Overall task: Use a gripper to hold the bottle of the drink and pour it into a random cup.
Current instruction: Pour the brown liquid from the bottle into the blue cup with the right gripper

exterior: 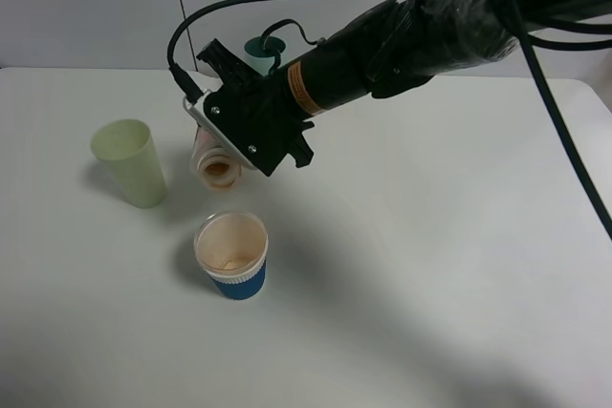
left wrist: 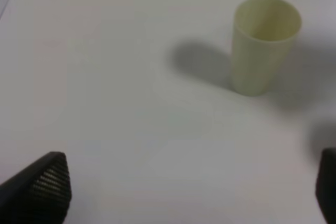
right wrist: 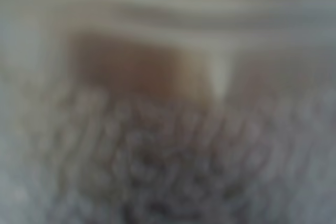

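My right gripper (exterior: 208, 133) reaches across to the left half of the table and is shut on the bottle (exterior: 217, 168). The bottle is tipped over, its open mouth facing forward and down, brown inside. It hangs above and just behind the cup (exterior: 231, 255), a short wide cup with a whitish ribbed top, a blue bottom band and a brownish inside. No stream of drink shows between them. The right wrist view is a blur of the bottle with brown drink (right wrist: 139, 72). My left gripper (left wrist: 189, 192) is open and empty above bare table.
A tall pale-green cup (exterior: 130, 161) stands left of the bottle and also shows in the left wrist view (left wrist: 262, 43). A teal cup (exterior: 264, 51) stands at the back, partly behind the right arm. The table (exterior: 430, 265) is white.
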